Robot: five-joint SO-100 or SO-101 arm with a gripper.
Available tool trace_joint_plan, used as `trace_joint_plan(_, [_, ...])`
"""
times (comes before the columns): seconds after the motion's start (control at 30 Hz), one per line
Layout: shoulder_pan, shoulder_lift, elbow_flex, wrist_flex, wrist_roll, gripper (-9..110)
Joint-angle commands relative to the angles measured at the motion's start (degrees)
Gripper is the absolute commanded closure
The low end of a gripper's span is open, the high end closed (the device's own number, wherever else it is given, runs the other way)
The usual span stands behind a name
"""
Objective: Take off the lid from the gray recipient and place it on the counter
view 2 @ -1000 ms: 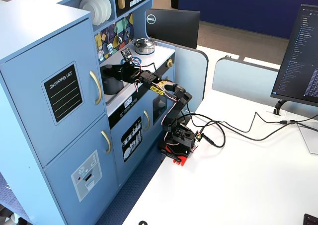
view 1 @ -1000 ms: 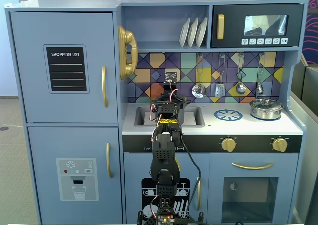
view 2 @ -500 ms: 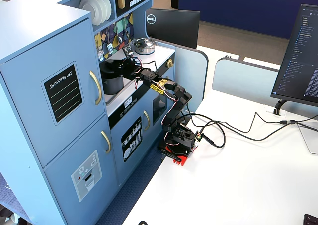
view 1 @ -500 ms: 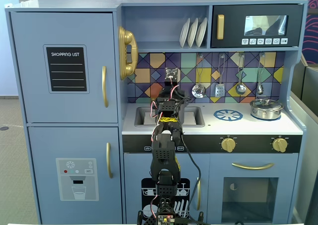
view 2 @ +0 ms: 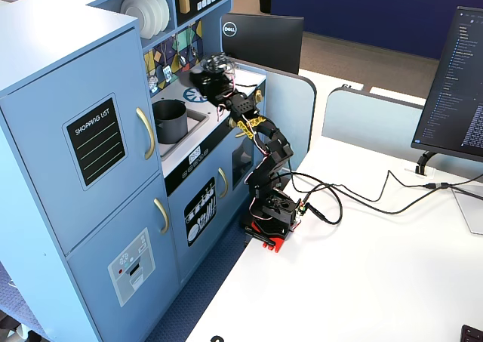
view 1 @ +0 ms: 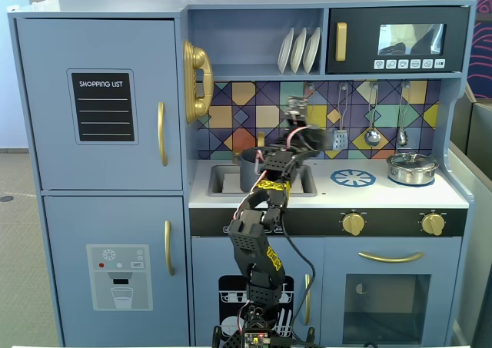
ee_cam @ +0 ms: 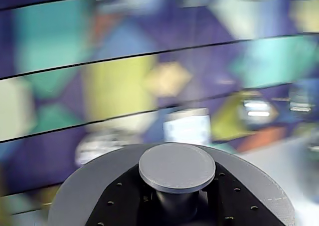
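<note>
The counter [view 1: 400, 197] is partly hidden by the arm in a fixed view, and the gray recipient [view 2: 170, 121] is seen open-topped in the sink [view 2: 195, 124] at about nine o'clock from the gripper [view 2: 205, 75]. The lid [ee_cam: 177, 167] is held off the pot, its knob pinched between the closed fingers, which is shown sharply only in the wrist view, where the lower rim is cut off and the tiled backsplash [ee_cam: 114, 81] is blurred.

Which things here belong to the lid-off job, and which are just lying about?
Job: gripper, lid it holds, gray pot, white counter.
Lying about: silver pot, plates on shelf, hanging spoon, gold phone.
</note>
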State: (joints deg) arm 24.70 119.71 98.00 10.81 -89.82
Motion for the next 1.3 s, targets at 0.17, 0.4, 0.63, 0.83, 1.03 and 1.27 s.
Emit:
trace_joint_plan(0.17, [9.3,-5.3,6.0,-10.7,-1.6,102])
trace_joint_plan(0.4, [9.2,-12.4,9.8,-18.2,-3.3,102])
trace_joint_plan(0.63, [8.3,-17.2,9.8,-21.1,-4.3,102])
trace_joint_plan(0.83, [8.3,-19.2,11.8,-22.2,-4.6,102])
trace_joint_plan(1.03, [8.7,-19.3,12.5,-20.7,-3.0,102])
trace_joint_plan(1.27, [11.3,-17.1,13.2,-20.4,-1.3,74])
